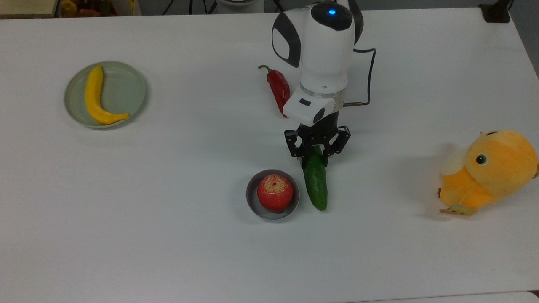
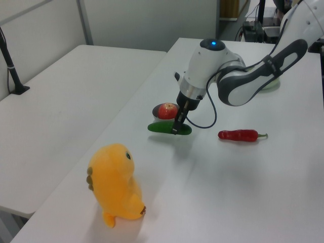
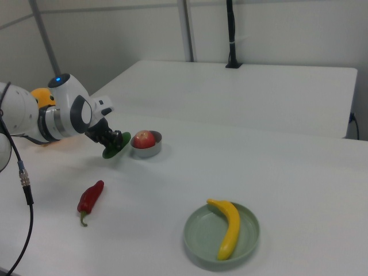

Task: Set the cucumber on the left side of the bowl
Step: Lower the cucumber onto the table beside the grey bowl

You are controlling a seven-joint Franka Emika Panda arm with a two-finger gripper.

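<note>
Cucumber (image 1: 316,184), dark green and straight, lies just beside the bowl (image 1: 253,201), on the top view's right of it, with a narrow gap between the two, and its length runs along the side of the bowl. The pincer (image 1: 316,158) is clamped on the end of the cucumber that is farther from the bowl's front, and the white arm above it points down toward the table (image 1: 168,235). In the left view the cucumber (image 2: 164,128) appears in front of the bowl (image 2: 157,110), with the pincer (image 2: 176,128) holding it near one end; whether the cucumber touches the table I cannot tell. In the right view the cucumber (image 3: 115,145) is on the right view's left of the bowl (image 3: 150,149) and looks tilted. The small grey bowl holds a red apple (image 1: 275,192). A red chili (image 1: 278,86) lies behind the bowl in the top view, partly covered by the arm. Far from the bowl, on the top view's left, a pale green plate (image 1: 126,90) carries a yellow banana (image 1: 94,97). Well apart from the bowl, on the top view's right, an orange plush toy (image 1: 490,168) rests on the table.
</note>
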